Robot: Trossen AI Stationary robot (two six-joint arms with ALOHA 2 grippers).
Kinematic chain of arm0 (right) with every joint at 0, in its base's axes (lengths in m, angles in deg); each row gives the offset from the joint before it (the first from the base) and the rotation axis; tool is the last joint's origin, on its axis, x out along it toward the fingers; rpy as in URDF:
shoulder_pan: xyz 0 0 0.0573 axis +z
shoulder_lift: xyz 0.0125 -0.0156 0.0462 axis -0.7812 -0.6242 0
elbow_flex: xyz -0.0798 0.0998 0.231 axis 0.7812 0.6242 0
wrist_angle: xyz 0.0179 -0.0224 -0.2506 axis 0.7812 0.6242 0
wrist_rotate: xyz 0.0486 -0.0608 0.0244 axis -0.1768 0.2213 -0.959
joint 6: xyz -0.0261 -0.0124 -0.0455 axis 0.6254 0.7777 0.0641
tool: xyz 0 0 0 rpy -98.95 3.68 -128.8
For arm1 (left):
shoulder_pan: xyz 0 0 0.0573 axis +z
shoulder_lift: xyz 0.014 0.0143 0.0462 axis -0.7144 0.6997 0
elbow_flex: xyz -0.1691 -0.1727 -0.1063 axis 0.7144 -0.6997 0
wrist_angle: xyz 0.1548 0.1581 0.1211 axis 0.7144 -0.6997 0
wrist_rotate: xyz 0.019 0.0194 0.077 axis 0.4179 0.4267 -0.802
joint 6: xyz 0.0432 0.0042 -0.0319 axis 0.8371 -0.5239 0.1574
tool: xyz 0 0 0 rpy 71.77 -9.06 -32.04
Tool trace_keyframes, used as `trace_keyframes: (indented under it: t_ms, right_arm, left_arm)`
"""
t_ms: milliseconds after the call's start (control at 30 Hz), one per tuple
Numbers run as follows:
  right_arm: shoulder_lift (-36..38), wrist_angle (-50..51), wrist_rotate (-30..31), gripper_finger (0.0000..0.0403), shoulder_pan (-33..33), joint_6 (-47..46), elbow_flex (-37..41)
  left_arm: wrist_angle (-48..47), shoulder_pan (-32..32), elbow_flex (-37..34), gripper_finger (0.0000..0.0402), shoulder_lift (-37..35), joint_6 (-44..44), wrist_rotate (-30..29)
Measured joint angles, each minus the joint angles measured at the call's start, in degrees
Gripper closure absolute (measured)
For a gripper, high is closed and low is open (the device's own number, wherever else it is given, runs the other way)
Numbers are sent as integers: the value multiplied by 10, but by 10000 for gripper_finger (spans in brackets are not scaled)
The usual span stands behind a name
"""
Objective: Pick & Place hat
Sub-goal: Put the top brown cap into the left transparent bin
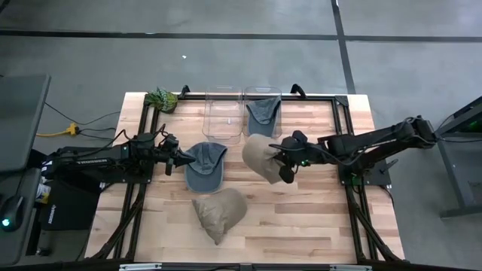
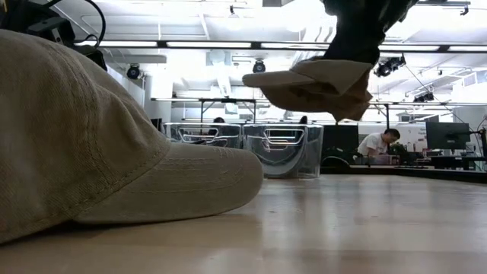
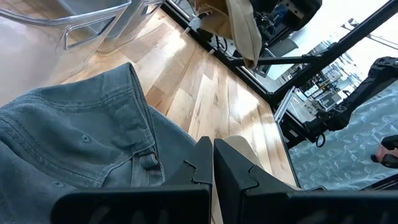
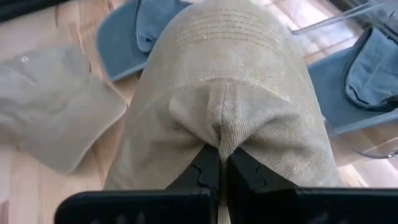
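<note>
My right gripper point(image 1: 286, 167) point(image 4: 219, 152) is shut on a tan cap point(image 1: 260, 156), held up over the table's middle; the low view shows this cap point(image 2: 316, 82) clear of the wood. A blue-grey cap point(image 1: 205, 167) lies flat on the table to its left. My left gripper point(image 1: 183, 159) point(image 3: 213, 150) is shut and raised above the table at that cap's left edge, over its back strap point(image 3: 147, 160). A second tan cap point(image 1: 219, 211) point(image 2: 99, 167) lies on the table nearer the near edge. My right gripper pinches a bunched fold of the tan cap's crown cloth point(image 4: 217, 127) between its two fingers, coming from the table's right and slanting down. The cap is lifted clear and hangs off the fingers, toward the table's left. My left gripper: I cannot tell whether it touches the blue-grey cap.
Two clear bins stand at the far edge: the left one point(image 1: 222, 114) has nothing in it, the right one point(image 1: 263, 113) holds another blue-grey cap point(image 4: 373, 68). A green patterned thing point(image 1: 162, 99) sits at the far left corner. A black frame point(image 1: 343, 105) rims the table. People sit in the room behind.
</note>
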Motion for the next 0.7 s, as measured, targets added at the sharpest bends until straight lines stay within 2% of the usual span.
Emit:
trace_keyframes:
  t_ms: [700]
  right_arm:
    - [0,-14,5,402,0,-7,0]
  left_arm:
    - [0,0,0,401,0,0,-12]
